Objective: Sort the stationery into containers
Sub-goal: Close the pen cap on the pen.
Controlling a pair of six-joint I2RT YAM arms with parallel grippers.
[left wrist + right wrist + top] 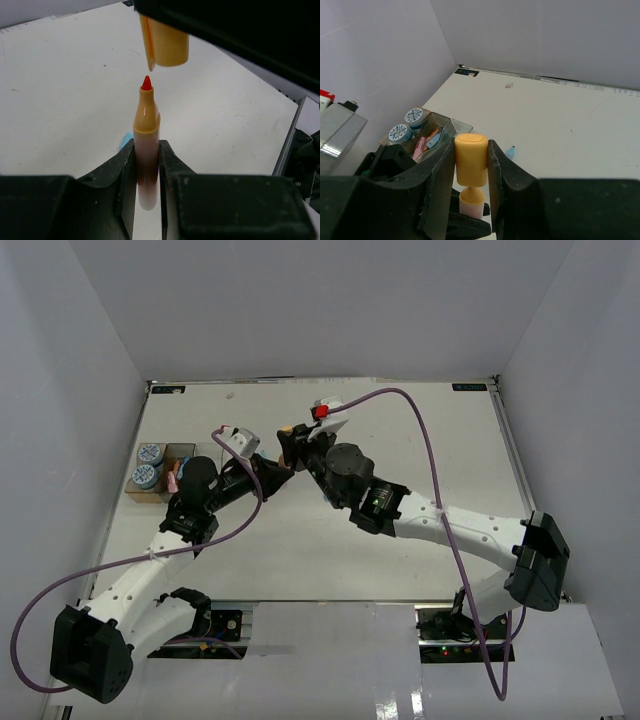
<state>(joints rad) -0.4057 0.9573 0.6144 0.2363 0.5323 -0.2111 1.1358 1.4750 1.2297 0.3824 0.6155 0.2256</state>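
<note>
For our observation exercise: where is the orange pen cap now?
Wrist views show the cap clamped in the right pincer, just off the red tip of the pen that the left pincer holds.

You face a red-tipped marker (pixel 146 125) with a yellow-orange barrel and matching cap (pixel 471 157) — at left, blue-and-white patterned rolls (pixel 413 116).

Bright even light, soft blurred foreground
</note>
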